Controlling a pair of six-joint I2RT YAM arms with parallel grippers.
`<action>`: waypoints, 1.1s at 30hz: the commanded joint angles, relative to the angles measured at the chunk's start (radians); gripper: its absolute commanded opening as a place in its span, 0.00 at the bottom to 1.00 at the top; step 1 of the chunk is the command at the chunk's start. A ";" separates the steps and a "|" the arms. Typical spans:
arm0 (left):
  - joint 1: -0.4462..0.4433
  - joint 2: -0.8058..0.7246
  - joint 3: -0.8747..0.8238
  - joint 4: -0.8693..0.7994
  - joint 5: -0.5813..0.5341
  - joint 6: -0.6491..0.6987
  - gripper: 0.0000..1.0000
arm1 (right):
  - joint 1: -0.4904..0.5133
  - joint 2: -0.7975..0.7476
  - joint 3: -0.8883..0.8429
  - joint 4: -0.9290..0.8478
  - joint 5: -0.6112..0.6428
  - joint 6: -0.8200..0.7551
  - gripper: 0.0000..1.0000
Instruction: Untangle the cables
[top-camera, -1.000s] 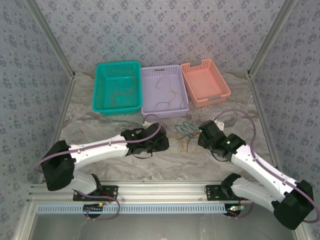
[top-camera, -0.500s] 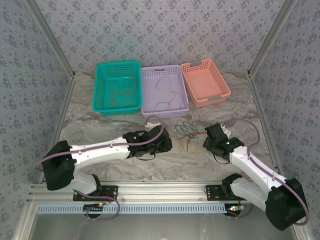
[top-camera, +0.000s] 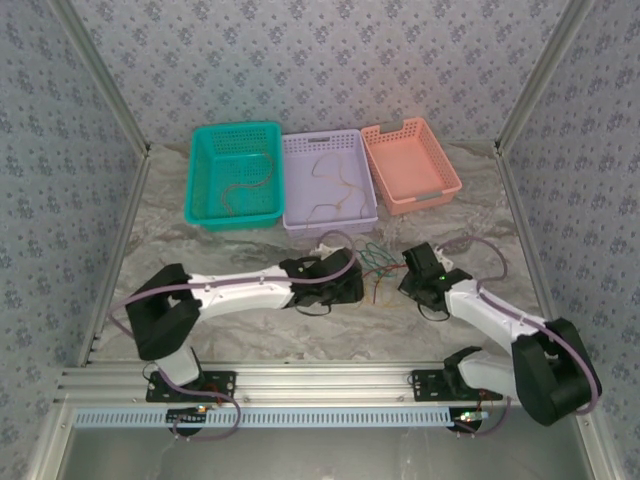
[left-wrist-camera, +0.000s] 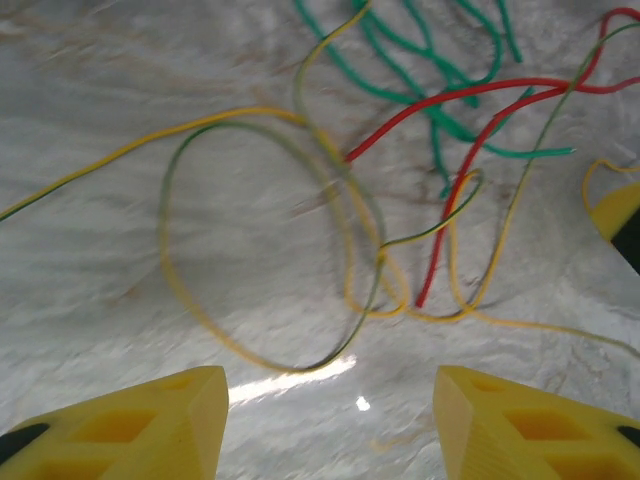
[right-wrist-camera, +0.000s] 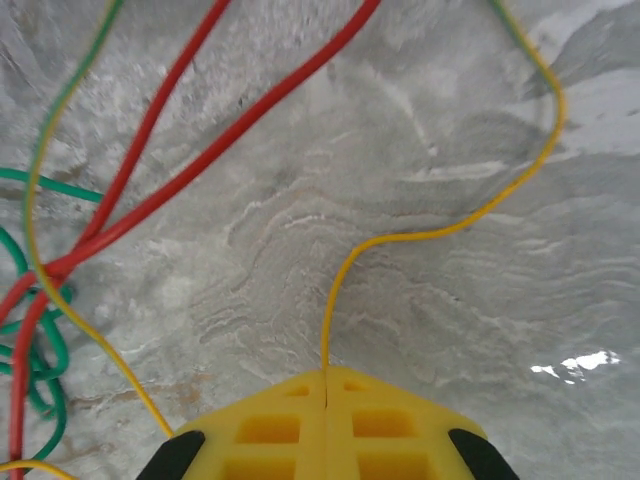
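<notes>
The cables (top-camera: 372, 268) are lying mid-frame; the spread left tool (left-wrist-camera: 325, 400) is moving closer, the right tool (right-wrist-camera: 326, 385) is pinching one yellow cable (right-wrist-camera: 326, 330).

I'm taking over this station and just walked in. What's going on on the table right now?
Two arms are working on a tangle of cables on the table. The right end effector is shut on a yellow cable. The left end effector hangs open over a yellow-green loop, gripping nothing. A red cable and a green cable lie crossed beside it.
</notes>
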 joint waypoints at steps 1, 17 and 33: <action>-0.006 0.082 0.102 -0.006 0.006 0.055 0.59 | 0.008 -0.135 0.043 -0.128 0.109 0.003 0.00; 0.011 0.244 0.195 0.018 -0.034 0.065 0.50 | -0.014 -0.270 0.673 -0.397 0.175 -0.277 0.00; 0.028 0.212 0.106 0.047 -0.105 0.043 0.28 | -0.056 -0.102 1.268 -0.440 0.113 -0.392 0.00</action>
